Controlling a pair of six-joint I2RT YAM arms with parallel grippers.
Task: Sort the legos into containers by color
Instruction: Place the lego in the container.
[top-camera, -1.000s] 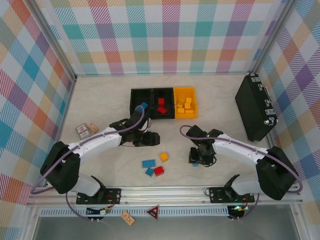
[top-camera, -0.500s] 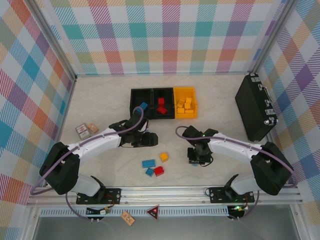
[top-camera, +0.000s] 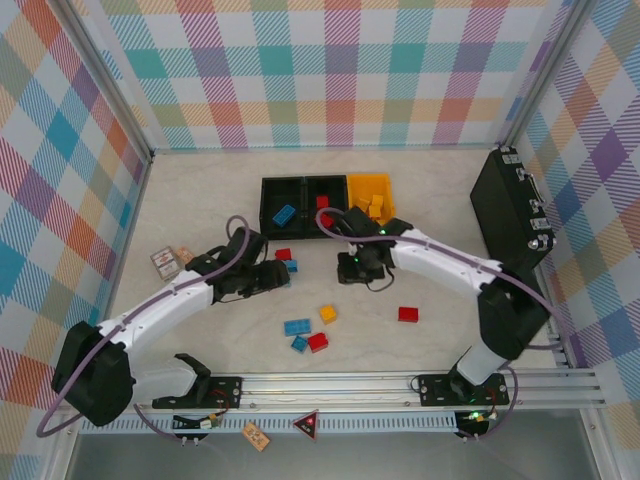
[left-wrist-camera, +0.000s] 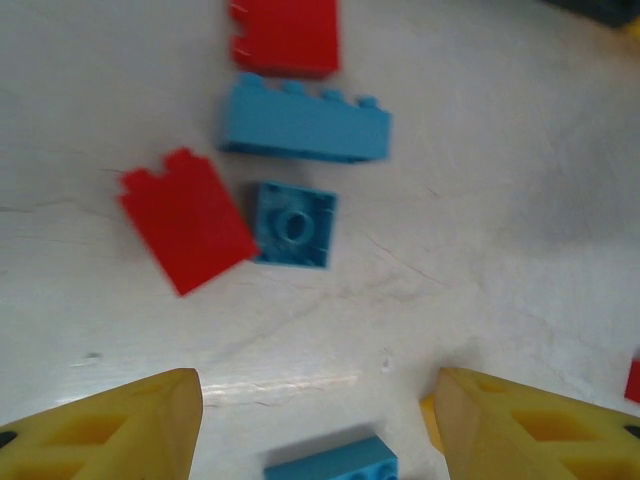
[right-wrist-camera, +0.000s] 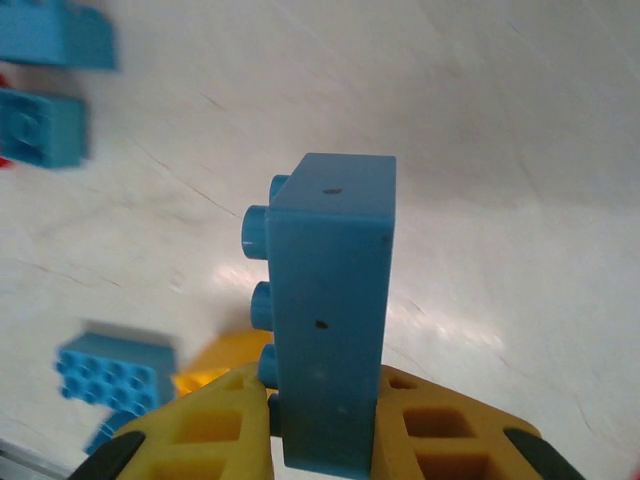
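Note:
The containers stand in a row at the back: a black bin (top-camera: 270, 192) with a blue lego (top-camera: 284, 214) in it, a black bin (top-camera: 334, 228) with red legos, and a yellow bin (top-camera: 388, 220) with yellow legos. My right gripper (top-camera: 350, 267) (right-wrist-camera: 325, 425) hangs in front of the middle bin, shut on an upright blue lego (right-wrist-camera: 333, 320). My left gripper (top-camera: 279, 271) (left-wrist-camera: 315, 425) is open low over the table. A blue lego (left-wrist-camera: 330, 463) lies beyond its fingers (left-wrist-camera: 115, 430), and red (left-wrist-camera: 185, 222) and blue (left-wrist-camera: 305, 122) legos lie just ahead.
Loose legos lie nearer the front: blue (top-camera: 297, 327), yellow (top-camera: 328, 313), red (top-camera: 318, 341) and another red (top-camera: 408, 314). A large black case (top-camera: 510, 215) stands at the right wall. Small printed cards (top-camera: 165, 262) lie at the left.
My right gripper closed on the blue lego and carried it from the front right up toward the bins. My left gripper moved a little to the left.

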